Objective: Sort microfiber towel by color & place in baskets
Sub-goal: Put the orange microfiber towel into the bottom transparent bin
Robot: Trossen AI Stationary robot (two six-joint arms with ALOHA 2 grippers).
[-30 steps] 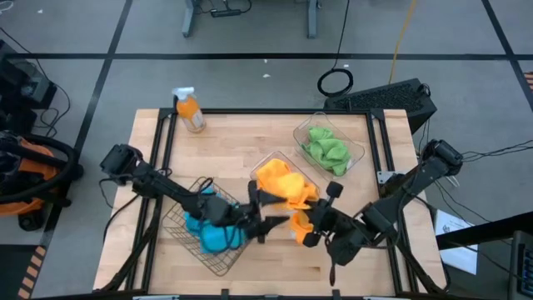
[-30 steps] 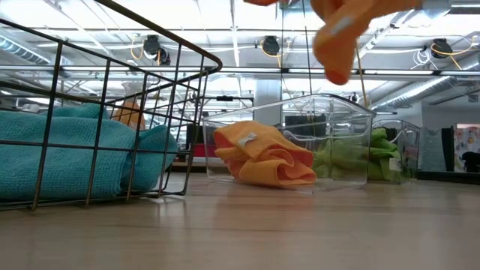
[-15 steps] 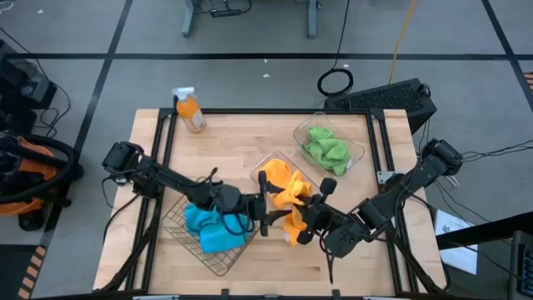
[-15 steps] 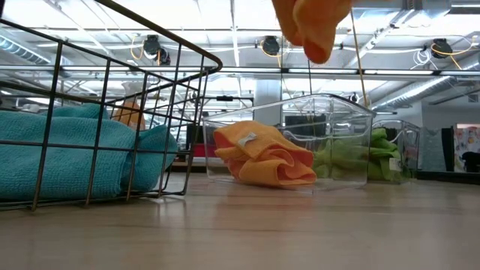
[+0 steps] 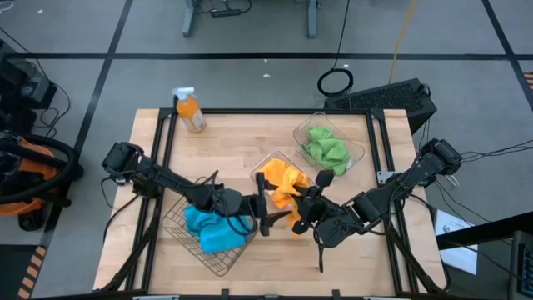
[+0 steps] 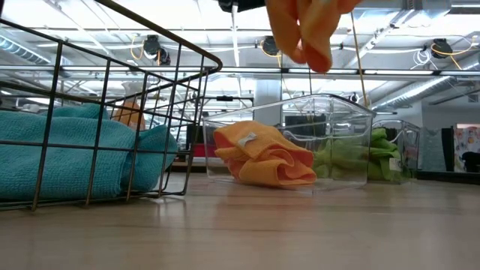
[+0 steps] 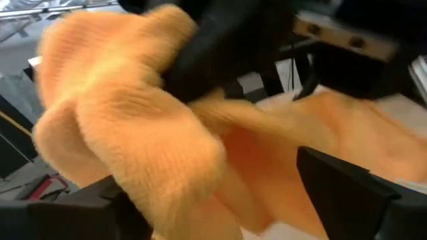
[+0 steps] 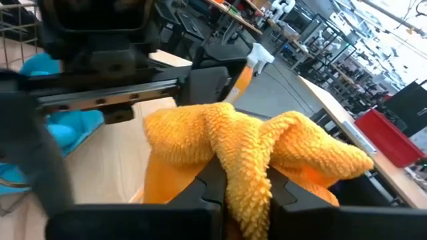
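My right gripper (image 5: 301, 215) is shut on an orange microfiber towel (image 5: 291, 202) held above the table, near the clear tub (image 5: 260, 167) that holds the other orange towel (image 6: 262, 154). My left gripper (image 5: 271, 218) is open. In its wrist view its fingers stand on either side of the hanging towel (image 7: 133, 133). Two blue towels (image 5: 208, 229) lie in the wire basket (image 6: 112, 67). The green towels (image 5: 326, 150) fill the far clear tub (image 5: 356, 150). My right gripper pinches a bunched fold of the orange towel (image 8: 243, 160) between its two fingers, coming level from the table's right side. The towel is lifted clear, and its loose ends hang below the fingers (image 6: 307, 34). My left gripper: I cannot tell whether its fingers touch the towel.
An orange spray bottle (image 5: 190, 111) stands at the table's far left corner. The wire basket sits at the near left, the two tubs in the middle and far right. Bare tabletop (image 5: 225, 150) shows between the bottle and the tubs.
My right gripper has carried the orange towel toward the table's left and a little toward the far edge, up to the left gripper. The left gripper has edged right toward it. The towel stays lifted clear.
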